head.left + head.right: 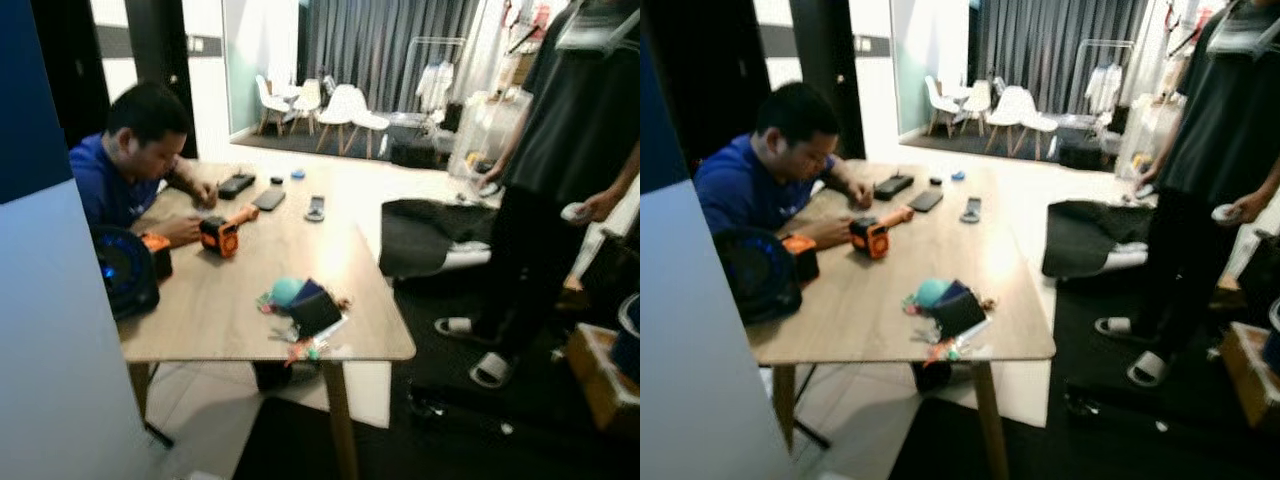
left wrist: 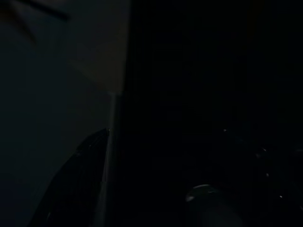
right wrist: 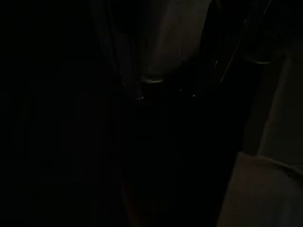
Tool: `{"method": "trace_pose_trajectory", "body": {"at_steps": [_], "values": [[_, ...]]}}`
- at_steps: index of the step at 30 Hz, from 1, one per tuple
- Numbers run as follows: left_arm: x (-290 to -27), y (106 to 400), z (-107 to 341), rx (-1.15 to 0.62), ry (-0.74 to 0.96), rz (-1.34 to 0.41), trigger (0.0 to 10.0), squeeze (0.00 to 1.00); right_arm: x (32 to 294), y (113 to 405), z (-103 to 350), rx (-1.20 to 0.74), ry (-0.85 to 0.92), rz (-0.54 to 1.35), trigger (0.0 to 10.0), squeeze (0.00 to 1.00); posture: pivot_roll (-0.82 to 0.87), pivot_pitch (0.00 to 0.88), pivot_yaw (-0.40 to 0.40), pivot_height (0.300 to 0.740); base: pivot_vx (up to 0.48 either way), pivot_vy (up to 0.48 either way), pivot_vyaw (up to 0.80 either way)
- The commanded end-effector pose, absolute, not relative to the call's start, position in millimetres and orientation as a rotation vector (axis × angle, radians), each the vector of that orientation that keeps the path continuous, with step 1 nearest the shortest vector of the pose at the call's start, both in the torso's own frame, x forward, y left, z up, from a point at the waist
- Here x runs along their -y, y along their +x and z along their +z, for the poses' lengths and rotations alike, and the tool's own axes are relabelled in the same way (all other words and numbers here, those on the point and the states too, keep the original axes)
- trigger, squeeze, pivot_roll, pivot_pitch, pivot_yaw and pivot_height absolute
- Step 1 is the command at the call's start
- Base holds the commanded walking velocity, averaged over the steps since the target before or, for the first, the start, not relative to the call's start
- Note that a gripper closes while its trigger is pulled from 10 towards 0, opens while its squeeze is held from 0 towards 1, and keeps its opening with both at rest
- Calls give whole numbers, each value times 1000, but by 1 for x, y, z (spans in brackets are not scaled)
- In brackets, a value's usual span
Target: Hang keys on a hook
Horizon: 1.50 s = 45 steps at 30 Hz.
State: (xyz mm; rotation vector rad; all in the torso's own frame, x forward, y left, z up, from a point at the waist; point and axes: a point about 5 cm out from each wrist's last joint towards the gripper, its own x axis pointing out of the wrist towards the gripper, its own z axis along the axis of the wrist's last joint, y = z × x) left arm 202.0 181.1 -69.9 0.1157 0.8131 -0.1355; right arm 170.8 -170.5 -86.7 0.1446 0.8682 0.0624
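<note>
Here, stage: approach, keys not yet picked up.
Keys: likely in clutter near tabletop front edge, within reach.
Tools: arms moving in shade; finger state cannot be told.

Wooden table on pale floor; grey curtains, white chairs behind.

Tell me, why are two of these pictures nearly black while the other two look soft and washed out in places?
Left and right eye views: slightly blurred throughout, with bright glare on the wooden table top and the pale floor beyond it; the cluttered pile near the table's front edge is too soft to identify. Left and right wrist views: very dark, with faint outlines and a few glints.
</note>
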Motion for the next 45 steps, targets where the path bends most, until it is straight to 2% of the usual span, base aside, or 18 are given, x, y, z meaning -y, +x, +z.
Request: {"method": "trace_pose_trajectory", "body": {"at_steps": [1,5,12,23,31,45], "values": [[-182,202,-70,-810,115,-128,10000,0,173,171,-87,-877,129,63,10000,0,72,0,-2,740,0,0,0],[-182,203,-69,-804,112,-123,10000,0,173,171,-86,-877,111,79,10000,0,72,0,-1,740,0,0,0],[-182,203,-69,-802,112,-126,10000,0,173,172,-86,-877,97,81,10000,0,72,0,-1,740,0,0,800],[-178,205,-67,-789,102,-163,10000,0,174,169,-88,-881,126,51,10000,0,65,0,8,740,0,0,0],[-175,207,-66,-782,106,-184,10000,0,173,165,-89,-884,146,38,10000,0,69,0,14,740,0,0,-755],[-198,208,-61,-785,150,-196,10000,0,168,162,-91,-888,200,-23,10000,0,116,16,87,740,0,0,0]]}}
